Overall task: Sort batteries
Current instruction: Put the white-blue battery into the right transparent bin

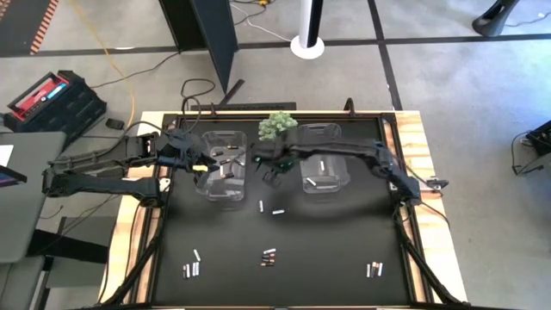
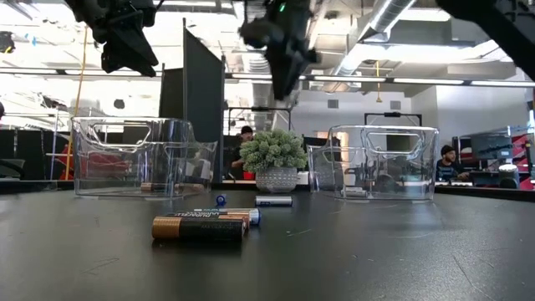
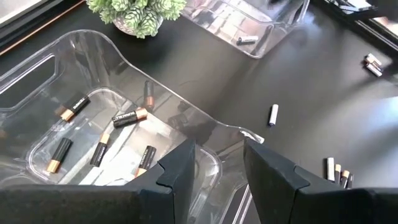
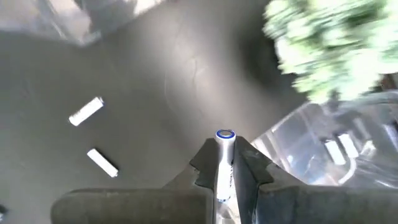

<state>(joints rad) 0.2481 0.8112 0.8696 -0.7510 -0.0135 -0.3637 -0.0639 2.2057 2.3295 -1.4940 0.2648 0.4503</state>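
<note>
Aloft between two clear bins (image 1: 225, 164), right claw (image 4: 225, 167) pinching a pale battery (image 4: 224, 155) near the plant (image 1: 277, 127); left claw (image 3: 217, 165) spread above the dark-battery bin, empty.

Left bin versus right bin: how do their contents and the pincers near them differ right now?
The left bin holds dark, copper-ended batteries; the right bin holds pale silver-white batteries. The left pincer stands open and empty above the left bin, while the right pincer is shut on a pale battery between the two bins, near the plant. Both bins are clear plastic.
</note>
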